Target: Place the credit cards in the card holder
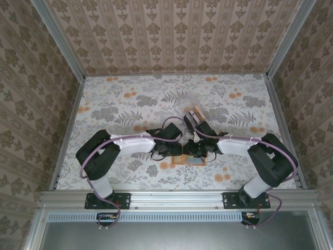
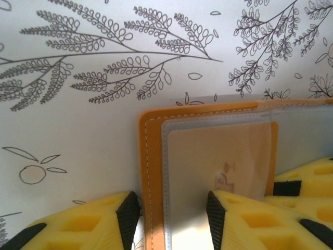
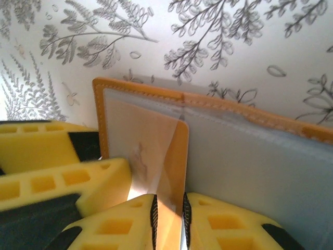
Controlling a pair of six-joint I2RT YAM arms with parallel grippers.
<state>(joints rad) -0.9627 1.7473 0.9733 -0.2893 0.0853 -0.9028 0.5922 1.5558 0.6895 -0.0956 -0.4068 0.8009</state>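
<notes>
The orange card holder [image 2: 151, 156] lies open on the floral table, its clear-grey pockets facing up. A yellowish translucent credit card [image 2: 223, 156] sits partly inside the left pocket. My left gripper [image 2: 171, 219] is open, and its fingers straddle the holder's stitched left edge and the pocket. In the right wrist view the card holder [image 3: 250, 151] spreads to the right. There the credit card [image 3: 174, 161] stands tilted, its lower edge between the open pads of my right gripper [image 3: 170, 221]. From above, both grippers meet over the card holder [image 1: 179, 162] at the table's front centre.
A clear plastic box [image 1: 195, 114] holding more cards stands just behind the right gripper. The left gripper's yellow fingers [image 3: 57, 151] press close on the left in the right wrist view. Patterned walls enclose the table [image 1: 130, 99] on three sides.
</notes>
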